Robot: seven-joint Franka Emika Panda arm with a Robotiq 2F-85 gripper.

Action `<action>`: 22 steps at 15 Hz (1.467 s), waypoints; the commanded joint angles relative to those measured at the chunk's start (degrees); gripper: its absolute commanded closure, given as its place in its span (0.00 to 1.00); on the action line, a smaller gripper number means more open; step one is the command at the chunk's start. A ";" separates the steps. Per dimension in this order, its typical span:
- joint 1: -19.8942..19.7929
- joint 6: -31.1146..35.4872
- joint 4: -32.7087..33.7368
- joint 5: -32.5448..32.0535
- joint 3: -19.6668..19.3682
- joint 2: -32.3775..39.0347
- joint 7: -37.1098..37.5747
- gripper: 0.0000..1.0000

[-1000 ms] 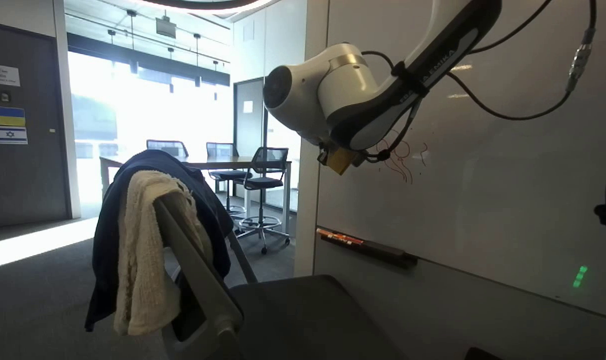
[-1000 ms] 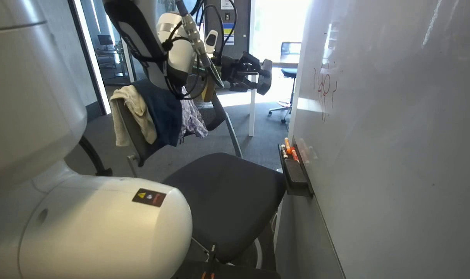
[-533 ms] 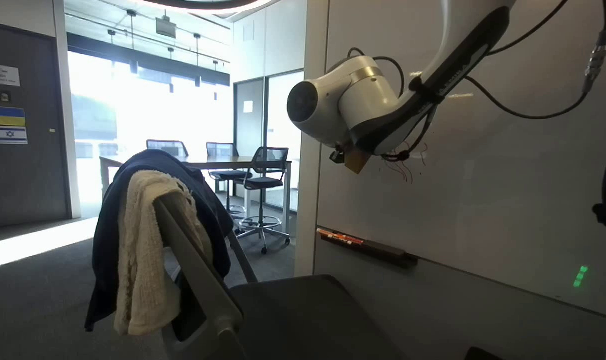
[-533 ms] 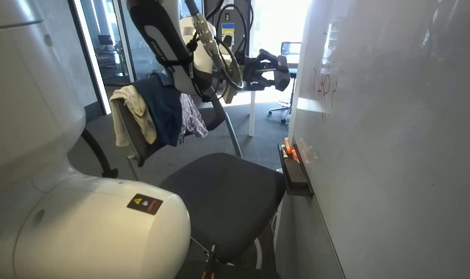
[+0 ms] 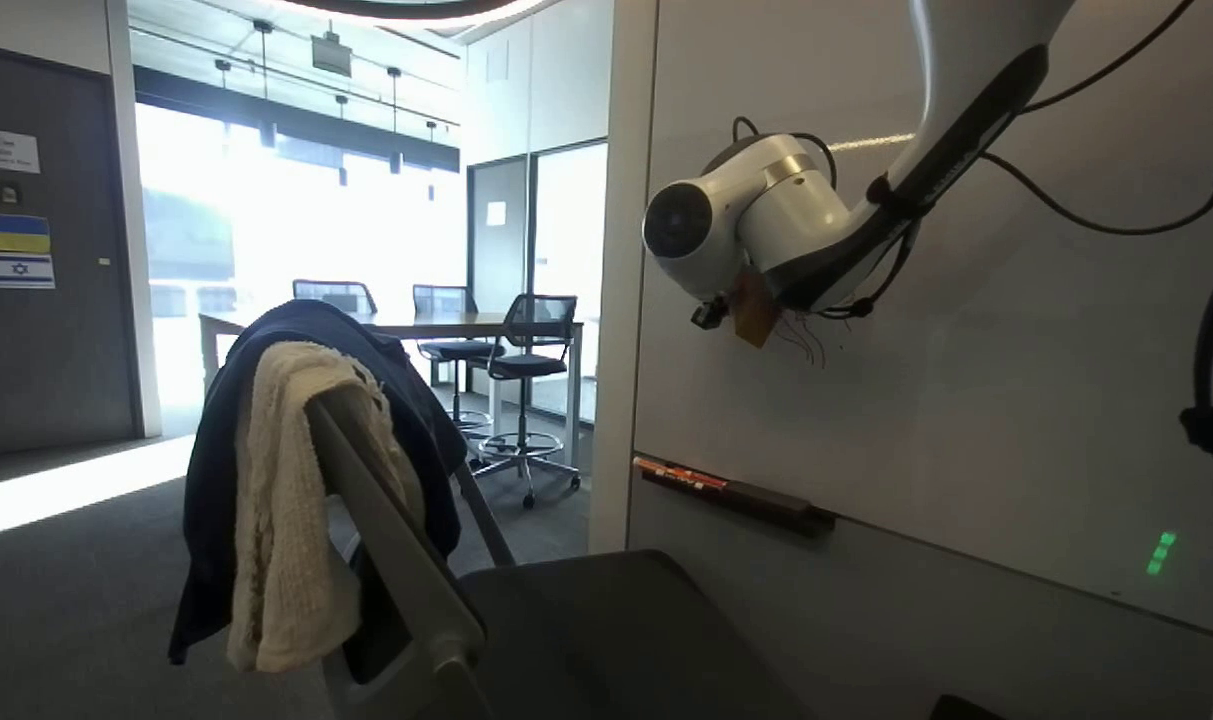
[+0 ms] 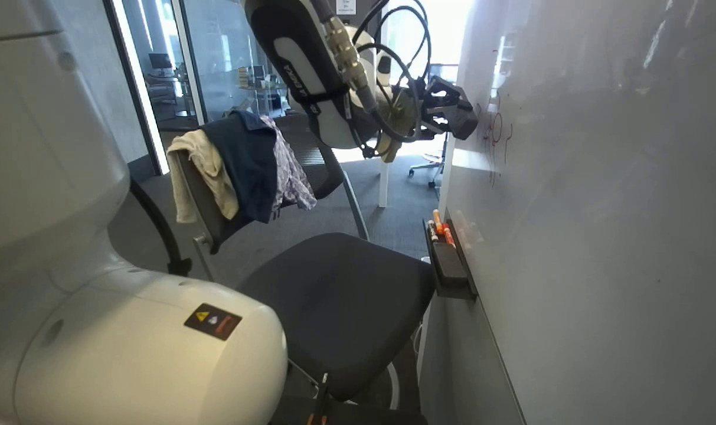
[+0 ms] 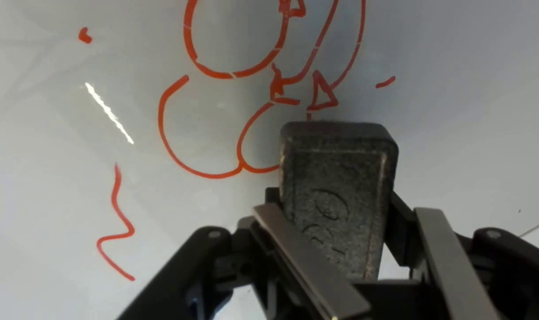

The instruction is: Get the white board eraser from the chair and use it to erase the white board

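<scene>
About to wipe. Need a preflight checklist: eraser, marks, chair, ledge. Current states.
1. White board eraser gripped by the hand: ok, clamped in the wrist view.
2. Red marks within wiping area: ok, strokes run up to the eraser's edge in that view.
3. Whole drawing visible there: not ok, cut off at the top and partly behind the eraser.
4. Eraser flat against the white board: cannot tell, contact hidden.
5. Hand clear of the chair: ok, apart in an exterior view.
6. Hand clear of the markers: ok, they lie lower, on the ledge.

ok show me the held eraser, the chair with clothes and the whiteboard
Eraser [image 7: 339,200], wrist view: its broad face
Chair [image 6: 343,298], in an exterior view: its seat
Whiteboard [image 6: 600,218], in an exterior view: a bare patch
</scene>
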 commanded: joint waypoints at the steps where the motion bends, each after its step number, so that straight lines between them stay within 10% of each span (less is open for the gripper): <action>1: -1.42 4.91 0.84 -6.36 -1.24 1.50 2.99 0.69; 10: -1.58 -4.19 0.30 -27.17 -0.29 6.71 15.19 0.69; 22: -1.46 -23.99 1.58 -19.97 2.51 12.20 20.29 0.69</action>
